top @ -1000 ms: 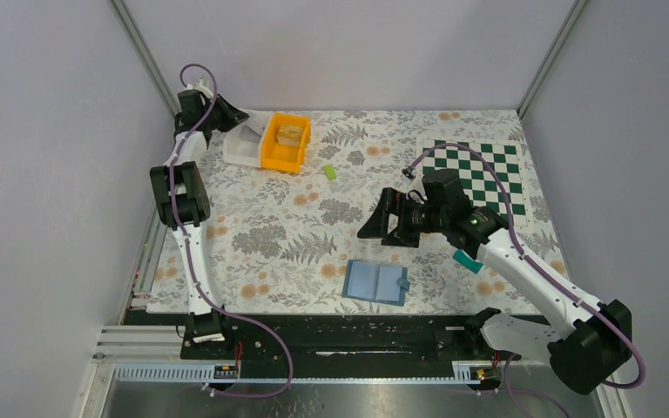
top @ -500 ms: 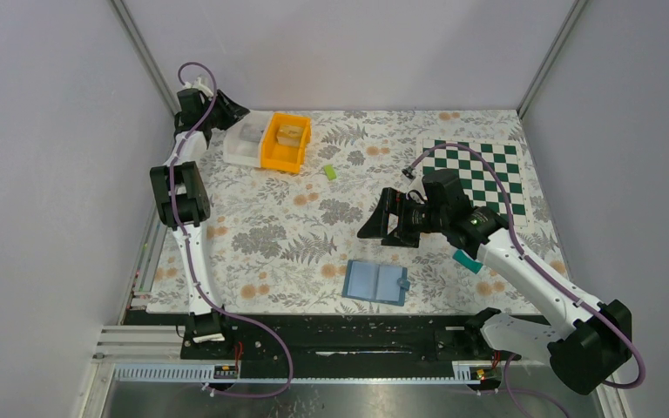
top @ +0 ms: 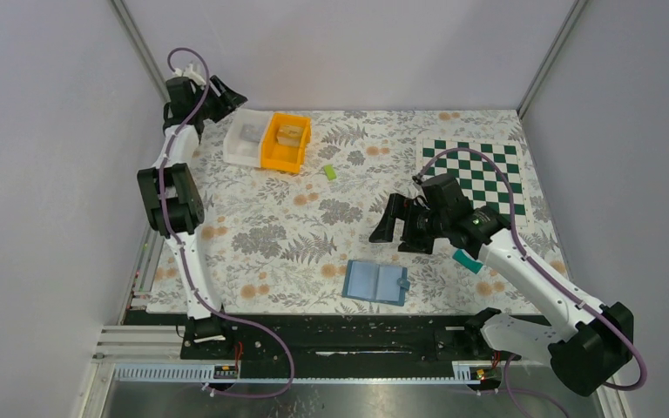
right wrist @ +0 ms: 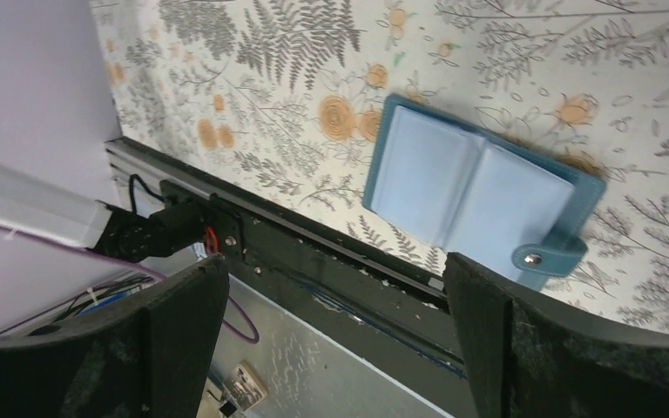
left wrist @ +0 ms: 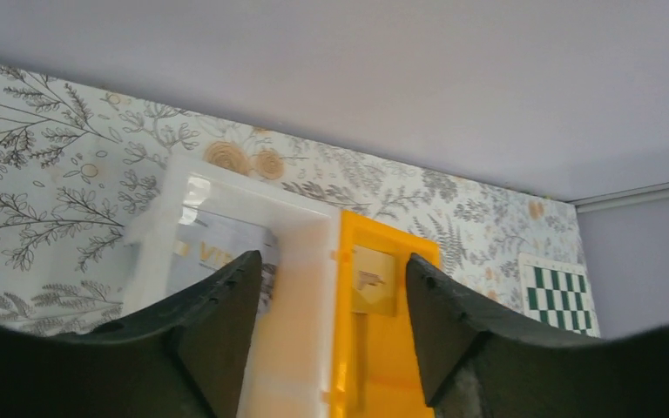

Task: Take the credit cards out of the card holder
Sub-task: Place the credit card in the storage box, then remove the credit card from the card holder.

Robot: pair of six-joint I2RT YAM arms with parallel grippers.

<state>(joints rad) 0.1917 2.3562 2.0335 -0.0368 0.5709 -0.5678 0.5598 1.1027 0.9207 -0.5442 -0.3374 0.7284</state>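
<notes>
The blue card holder lies open on the floral cloth near the front edge, its pale sleeves facing up. My right gripper hangs open above and behind it with nothing between its fingers, aimed toward the front rail. A grey credit card lies in the white bin, and a tan card lies in the orange bin. My left gripper is raised at the back left, open and empty. A teal-green card peeks out beside the right arm.
A small lime-green block lies right of the orange bin. A green checkerboard mat covers the back right. The black rail runs along the front edge, and grey walls close in on three sides.
My left gripper has opened and drawn back and up from the white bin toward the back-left corner. The right gripper has shifted slightly right and lower, still open.
</notes>
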